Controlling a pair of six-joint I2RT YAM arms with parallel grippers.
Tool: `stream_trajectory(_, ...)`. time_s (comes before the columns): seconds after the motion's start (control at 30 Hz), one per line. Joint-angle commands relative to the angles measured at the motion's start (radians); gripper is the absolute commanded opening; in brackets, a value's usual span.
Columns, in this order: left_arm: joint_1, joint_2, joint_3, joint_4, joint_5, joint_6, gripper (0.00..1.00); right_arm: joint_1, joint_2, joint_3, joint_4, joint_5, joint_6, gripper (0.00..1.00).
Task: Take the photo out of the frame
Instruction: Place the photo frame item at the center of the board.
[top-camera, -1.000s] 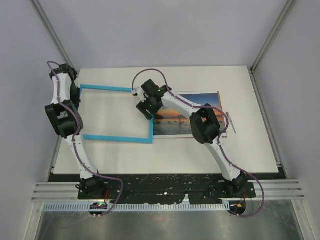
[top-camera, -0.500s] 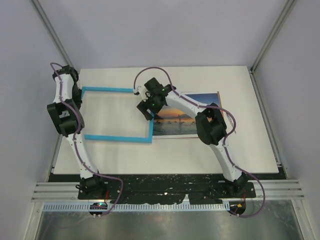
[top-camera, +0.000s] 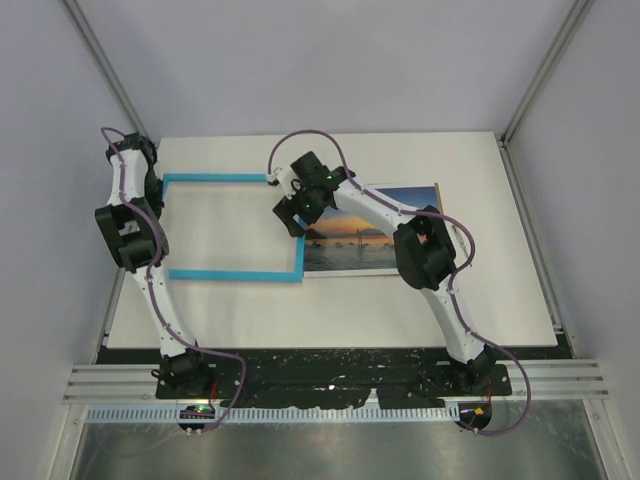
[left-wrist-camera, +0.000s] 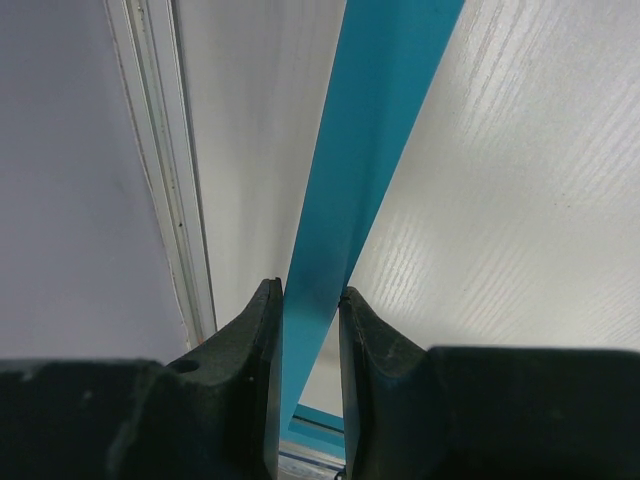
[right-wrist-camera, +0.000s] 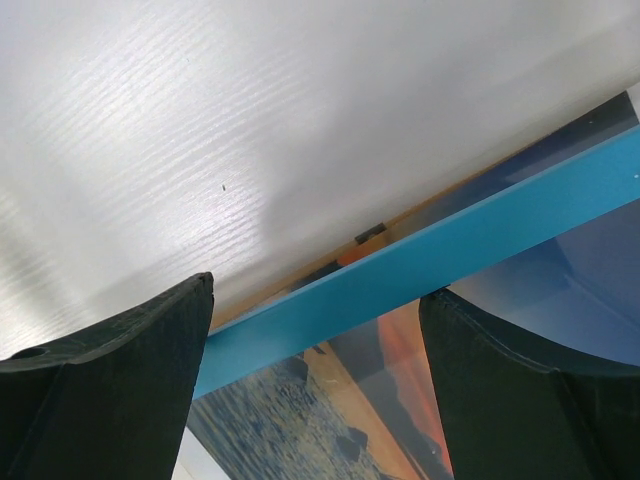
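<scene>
Left wrist view: we find the left end effector (left-wrist-camera: 305, 300) clamped on one rail of the frame (left-wrist-camera: 360, 150). The right end effector (right-wrist-camera: 315, 290) hangs spread over the opposite rail, which overlaps the edge of the photo (top-camera: 345, 250). We judge shifting the frame could drag the photo.

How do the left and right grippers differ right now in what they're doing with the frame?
The left gripper is shut on the frame, while the right gripper is open and holds nothing. The left is at the frame's left side. The right hovers over its right bar, where that bar overlaps the photo. Both have a blue bar running between their fingers.
</scene>
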Motion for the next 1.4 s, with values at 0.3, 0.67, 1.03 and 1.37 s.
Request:
stream_trajectory(0.3, 0.011, -0.008, 0.021, 0.107, -0.057, -0.042, 0.00, 0.062, 0.116, 0.110, 0.082, -0.012, 0.007, 0.88)
stream_trajectory(0.67, 0.011, -0.014, 0.007, 0.119, -0.089, -0.042, 0.00, 0.075, 0.070, 0.091, 0.103, 0.054, -0.038, 0.88)
stream_trajectory(1.03, 0.011, -0.062, -0.082, 0.142, -0.089, -0.042, 0.14, 0.075, -0.034, 0.001, 0.200, 0.017, -0.022, 0.88)
stream_trajectory(1.37, 0.011, -0.053, -0.056, 0.146, -0.112, -0.050, 0.65, 0.075, -0.144, -0.068, 0.195, -0.083, 0.033, 0.88)
